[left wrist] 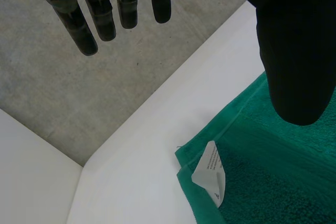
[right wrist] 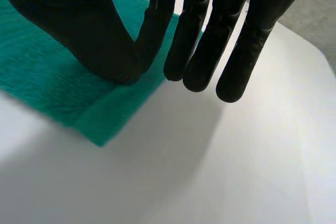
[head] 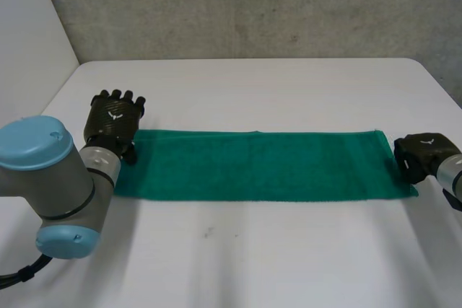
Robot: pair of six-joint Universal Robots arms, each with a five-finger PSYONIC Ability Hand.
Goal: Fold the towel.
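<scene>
A green towel (head: 260,165) lies flat in a long strip across the white bench (head: 238,257). At its right end the right robot hand (head: 422,155) is just over the edge, thumb and finger closed, not holding it. Over its far left corner, by a white label (left wrist: 210,174), the left robot hand (head: 112,122) hangs with fingers straight and spread.

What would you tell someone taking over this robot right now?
Left hand: open, fingers straight, at the towel's left end, holding nothing.
Right hand: thumb and a finger closed together over the towel's right end, holding nothing.
Towel: lies flat as a long strip on the table.
Done: no grasp yet.
To do: the right-hand and left-hand grasps, then the fold.
</scene>
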